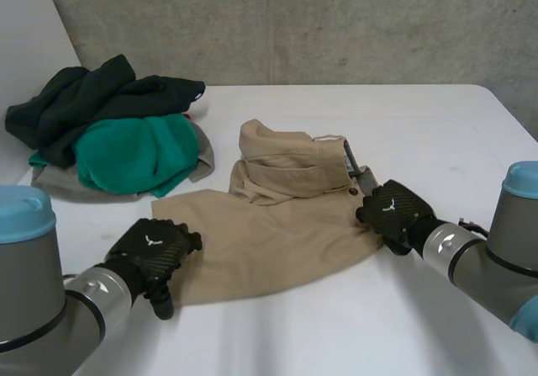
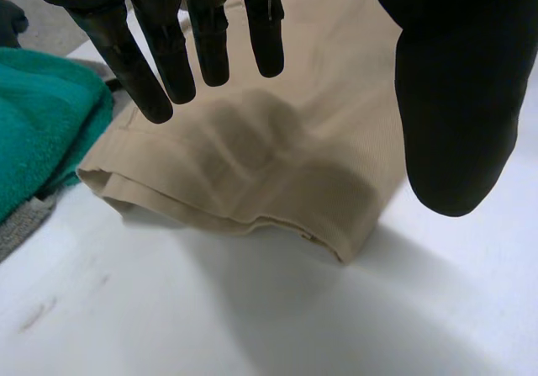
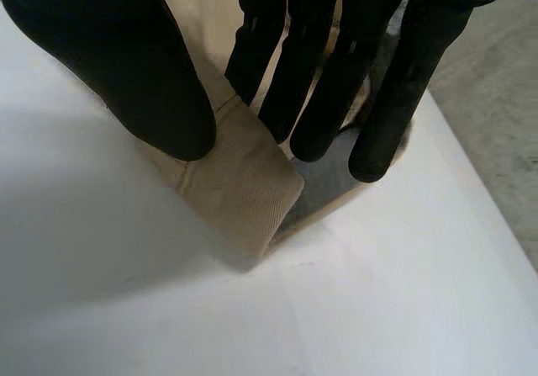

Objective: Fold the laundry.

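trousers [image 1: 269, 233]: beige, lying mostly flat in the middle of the table [image 1: 437, 124]. Their far part is bunched in folds, and the waistband with a button and grey lining is at their right end.
left hand [image 1: 153, 254]: at the trousers' near-left corner, over the hem. In its wrist view the fingers [image 2: 210, 31] are straight and spread above the cloth, the thumb [image 2: 458, 98] stands well apart, and it holds nothing.
right hand [image 1: 393, 212]: on the trousers' right corner, at the waistband. In its wrist view the thumb [image 3: 126, 65] presses the beige flap and the straight fingers [image 3: 319, 98] stand tip-down on the grey lining, with thumb and fingers closing on the cloth between them.
pile [image 1: 109, 136]: dark, teal and grey clothes heaped to the far left of the trousers, the grey piece nearest them.
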